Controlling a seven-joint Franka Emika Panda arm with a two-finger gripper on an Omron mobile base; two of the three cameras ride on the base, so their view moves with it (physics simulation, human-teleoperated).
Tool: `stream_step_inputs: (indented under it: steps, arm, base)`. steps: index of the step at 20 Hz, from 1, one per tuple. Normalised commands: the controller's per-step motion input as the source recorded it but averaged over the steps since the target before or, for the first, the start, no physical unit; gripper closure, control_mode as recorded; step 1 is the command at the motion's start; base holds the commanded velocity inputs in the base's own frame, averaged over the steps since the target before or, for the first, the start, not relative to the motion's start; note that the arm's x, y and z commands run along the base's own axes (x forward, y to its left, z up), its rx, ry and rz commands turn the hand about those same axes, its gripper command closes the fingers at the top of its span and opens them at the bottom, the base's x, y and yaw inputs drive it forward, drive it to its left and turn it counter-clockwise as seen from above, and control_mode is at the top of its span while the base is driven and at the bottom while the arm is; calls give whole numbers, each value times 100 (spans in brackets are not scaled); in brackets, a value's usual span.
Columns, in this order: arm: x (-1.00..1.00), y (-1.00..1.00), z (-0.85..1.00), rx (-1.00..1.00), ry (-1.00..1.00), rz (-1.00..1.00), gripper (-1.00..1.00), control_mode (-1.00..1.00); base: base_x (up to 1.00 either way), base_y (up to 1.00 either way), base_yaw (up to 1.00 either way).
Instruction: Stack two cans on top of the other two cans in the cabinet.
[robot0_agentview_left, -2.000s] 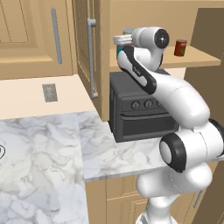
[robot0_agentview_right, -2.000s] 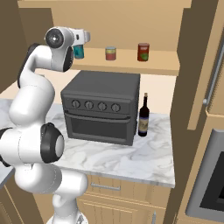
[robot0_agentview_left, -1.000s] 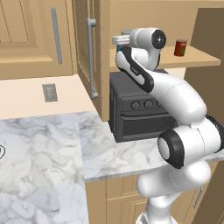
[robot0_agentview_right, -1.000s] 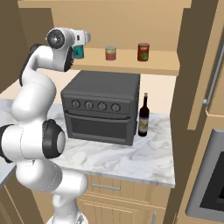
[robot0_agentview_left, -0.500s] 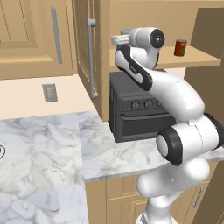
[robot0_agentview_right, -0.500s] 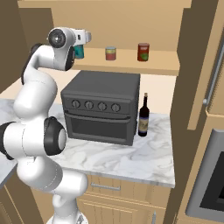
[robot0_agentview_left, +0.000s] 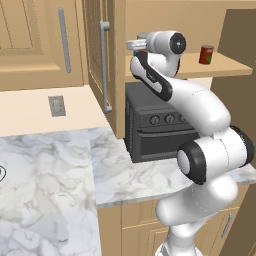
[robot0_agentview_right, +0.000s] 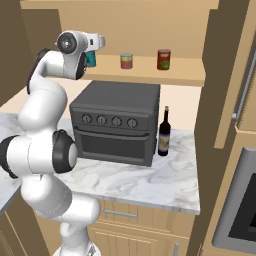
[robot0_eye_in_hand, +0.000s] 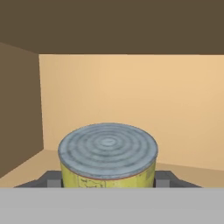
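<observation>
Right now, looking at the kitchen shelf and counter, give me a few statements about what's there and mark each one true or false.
1. A yellow can with a grey ridged top sits between the gripper finger tips. True.
2. The wine bottle lies on its side on top of the oven. False: it stands upright on the counter beside the black oven.
3. The red can with a green band stands on the shelf. True.
4. The dark red can is stacked on another can. False: it stands directly on the shelf.

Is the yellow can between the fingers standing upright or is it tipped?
Upright, relative to the hand view: the yellow can shows its round grey top facing up, level, with the fingers on both sides.
</observation>
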Motion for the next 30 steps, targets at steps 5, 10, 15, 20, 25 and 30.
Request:
stream_step_inputs:
  steps: [5, 10, 15, 20, 25, 30]
  arm:
    - [7, 0, -5, 0, 0, 0, 100, -100]
    - [3, 0, -7, 0, 0, 0, 100, -100]
    - [5, 0, -4, 0, 0, 0, 100, -100]
    - [12, 0, 4, -2, 0, 0, 100, -100]
    - [16, 0, 9, -4, 0, 0, 100, -100]
    - [17, 0, 2, -1, 0, 0, 100, -100]
  base:
    - [0, 0, 0]
    - [0, 0, 0]
    - [0, 0, 0]
    - [0, 0, 0]
    - [0, 0, 0]
    - [0, 0, 0]
